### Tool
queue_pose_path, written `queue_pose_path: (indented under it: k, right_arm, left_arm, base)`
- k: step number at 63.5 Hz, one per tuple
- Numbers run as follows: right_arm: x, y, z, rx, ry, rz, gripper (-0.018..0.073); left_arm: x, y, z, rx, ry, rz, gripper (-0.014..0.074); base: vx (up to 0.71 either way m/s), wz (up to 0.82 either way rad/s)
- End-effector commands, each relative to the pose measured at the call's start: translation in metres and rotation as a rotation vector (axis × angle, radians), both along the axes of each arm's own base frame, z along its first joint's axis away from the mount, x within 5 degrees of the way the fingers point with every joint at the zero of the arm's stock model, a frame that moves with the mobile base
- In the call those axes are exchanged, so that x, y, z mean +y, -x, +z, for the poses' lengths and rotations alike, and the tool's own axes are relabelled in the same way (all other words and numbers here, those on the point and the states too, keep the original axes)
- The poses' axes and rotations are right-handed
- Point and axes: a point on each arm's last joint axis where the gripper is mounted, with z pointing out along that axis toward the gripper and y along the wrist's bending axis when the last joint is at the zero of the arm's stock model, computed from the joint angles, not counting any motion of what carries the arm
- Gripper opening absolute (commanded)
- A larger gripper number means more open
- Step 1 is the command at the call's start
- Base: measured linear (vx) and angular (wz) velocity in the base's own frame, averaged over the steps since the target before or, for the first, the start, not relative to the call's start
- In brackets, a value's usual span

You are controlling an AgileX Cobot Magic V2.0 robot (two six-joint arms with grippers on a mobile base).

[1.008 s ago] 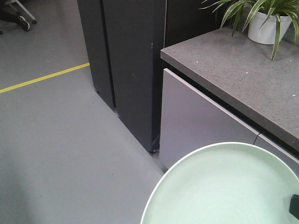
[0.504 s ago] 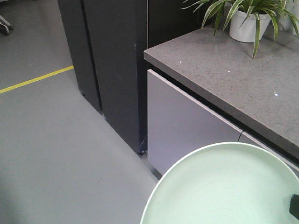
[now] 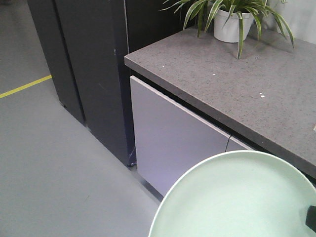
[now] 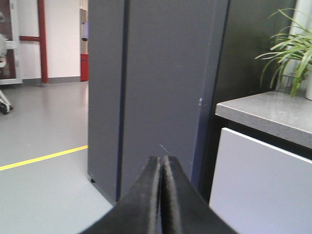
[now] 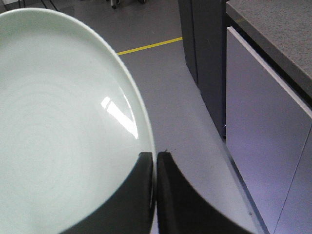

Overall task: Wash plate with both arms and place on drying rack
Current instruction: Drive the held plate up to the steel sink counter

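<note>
Right tool [image 5: 154, 157] pinches plate [image 5: 58, 122] rim, countertop [image 3: 237, 84] edge near, open floor [image 3: 49, 163] beside

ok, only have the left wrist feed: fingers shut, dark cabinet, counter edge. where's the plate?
Observer: The right gripper is shut on the plate at its rim; the right wrist view shows it.
Operator: over the counter yet?
Observer: Doesn't look so. The right wrist view shows grey floor beside its rim, with the countertop off to the side.
Operator: drying rack in sight?
Observer: No drying rack shows in any view.
</note>
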Motion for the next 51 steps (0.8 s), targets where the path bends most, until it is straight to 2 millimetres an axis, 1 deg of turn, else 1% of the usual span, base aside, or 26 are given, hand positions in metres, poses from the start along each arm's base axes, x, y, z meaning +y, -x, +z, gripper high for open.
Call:
queue_pose_path:
  k: [1, 51]
  right_arm:
    - [0.0001, -0.003, 0.0121, -0.062, -0.05, -0.023, -0.0001]
    - [0.0001, -0.003, 0.0121, -0.062, -0.05, -0.023, -0.0001]
  left_arm:
    - [0.0, 0.003, 0.0162, -0.115, 0.012, -0.004, -0.0006]
    - [0.0, 0.003, 0.0162, -0.115, 0.012, -0.004, -0.0006]
  base:
    - [0.03, -0.19]
    - [0.01, -0.11]
